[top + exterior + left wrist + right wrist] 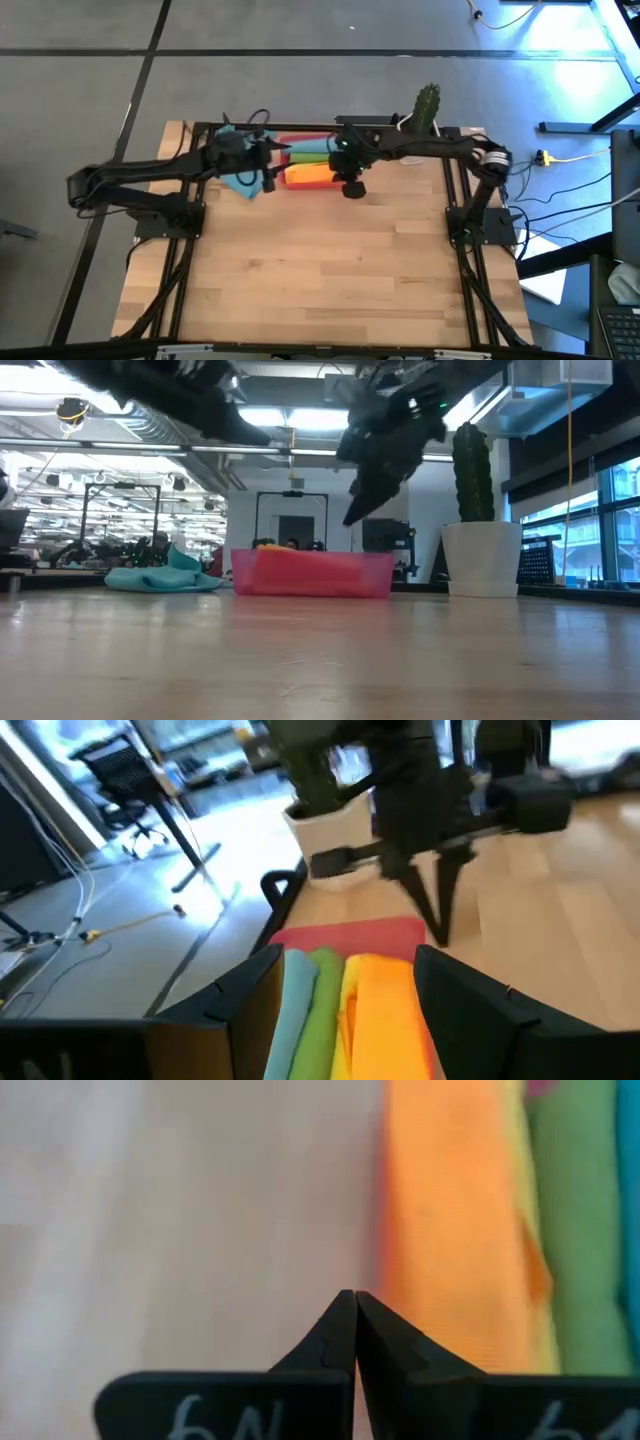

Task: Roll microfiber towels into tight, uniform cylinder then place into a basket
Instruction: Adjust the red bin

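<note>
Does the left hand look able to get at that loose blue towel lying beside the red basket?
Probably yes. The open left hand hovers by the basket, with the teal towel just beneath that arm and uncovered. The shut right hand is off to the other side.

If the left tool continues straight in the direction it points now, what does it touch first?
Probably the right tool: the open left tool points nearly level, above the rolled towels in the red basket. Depth is unclear; the right tool hangs beyond.

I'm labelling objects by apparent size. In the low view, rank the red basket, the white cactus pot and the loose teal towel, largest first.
1. Red basket, the widest by far.
2. White cactus pot, narrower but taller.
3. Loose teal towel, a low heap.
The pot covers clearly more area than the towel, though their distances from the camera may differ.
</note>
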